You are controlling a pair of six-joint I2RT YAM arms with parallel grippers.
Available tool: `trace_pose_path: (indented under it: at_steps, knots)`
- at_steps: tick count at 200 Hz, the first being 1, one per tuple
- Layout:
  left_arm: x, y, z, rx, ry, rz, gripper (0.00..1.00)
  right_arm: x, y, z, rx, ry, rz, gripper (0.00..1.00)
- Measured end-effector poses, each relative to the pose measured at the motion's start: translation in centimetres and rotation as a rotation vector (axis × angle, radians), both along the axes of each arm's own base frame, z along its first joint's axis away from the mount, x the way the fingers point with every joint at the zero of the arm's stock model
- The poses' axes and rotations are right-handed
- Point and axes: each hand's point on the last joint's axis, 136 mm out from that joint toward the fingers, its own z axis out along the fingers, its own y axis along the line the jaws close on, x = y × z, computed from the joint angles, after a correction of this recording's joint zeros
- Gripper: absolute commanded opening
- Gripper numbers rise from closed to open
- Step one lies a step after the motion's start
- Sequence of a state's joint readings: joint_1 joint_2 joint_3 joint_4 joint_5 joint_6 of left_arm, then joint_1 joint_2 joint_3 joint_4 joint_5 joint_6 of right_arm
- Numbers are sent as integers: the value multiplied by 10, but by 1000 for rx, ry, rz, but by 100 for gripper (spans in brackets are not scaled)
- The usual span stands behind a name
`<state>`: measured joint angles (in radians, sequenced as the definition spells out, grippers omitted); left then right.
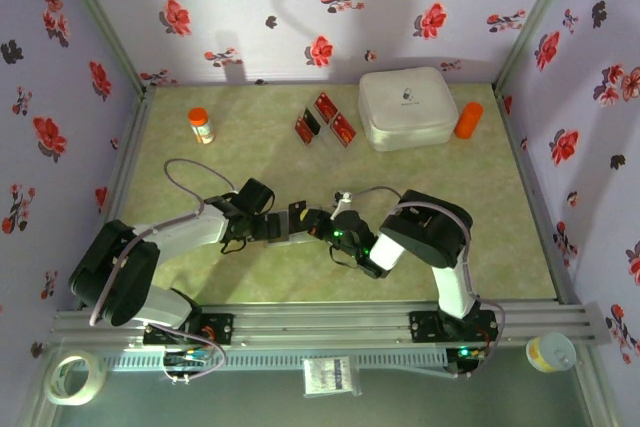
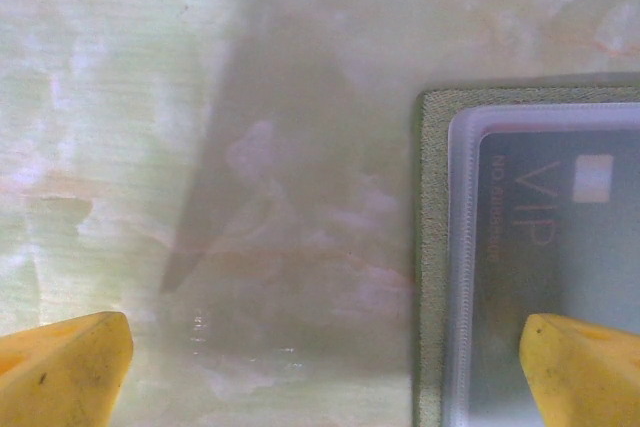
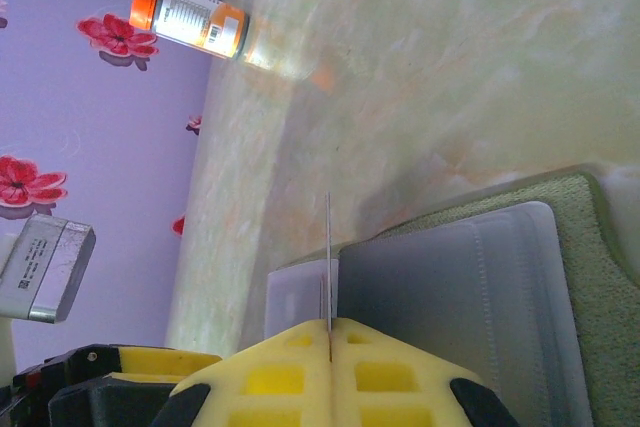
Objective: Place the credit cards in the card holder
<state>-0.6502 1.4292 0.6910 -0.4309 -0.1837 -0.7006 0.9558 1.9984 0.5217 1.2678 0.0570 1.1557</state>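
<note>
Three red credit cards (image 1: 325, 117) lie at the back of the table. The olive card holder (image 2: 432, 247) lies open and flat, and a card marked VIP (image 2: 560, 227) sits under its clear pocket. My left gripper (image 2: 325, 367) is open, its yellow fingers (image 2: 60, 367) straddling the holder's left edge just above the table. My right gripper (image 3: 330, 325) is shut on a thin card (image 3: 329, 247) seen edge-on, held upright at the edge of the holder's grey inside (image 3: 470, 287). In the top view both grippers (image 1: 272, 227) (image 1: 318, 225) meet at the table's near middle.
A big white rounded box (image 1: 407, 107) stands at the back right with an orange bottle (image 1: 468, 119) beside it. An orange-capped bottle (image 1: 201, 125) stands at the back left. Flowered walls close in three sides. A tape roll (image 1: 75, 377) lies off the table, front left.
</note>
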Motion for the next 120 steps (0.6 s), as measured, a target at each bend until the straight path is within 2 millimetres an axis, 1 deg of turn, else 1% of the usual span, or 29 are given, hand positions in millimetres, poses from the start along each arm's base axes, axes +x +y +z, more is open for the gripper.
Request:
trace_pose_path:
  at_steps: [120]
  knots:
    - [0,0,0,0,0,0,100,1,1,1,34,5,-7,0]
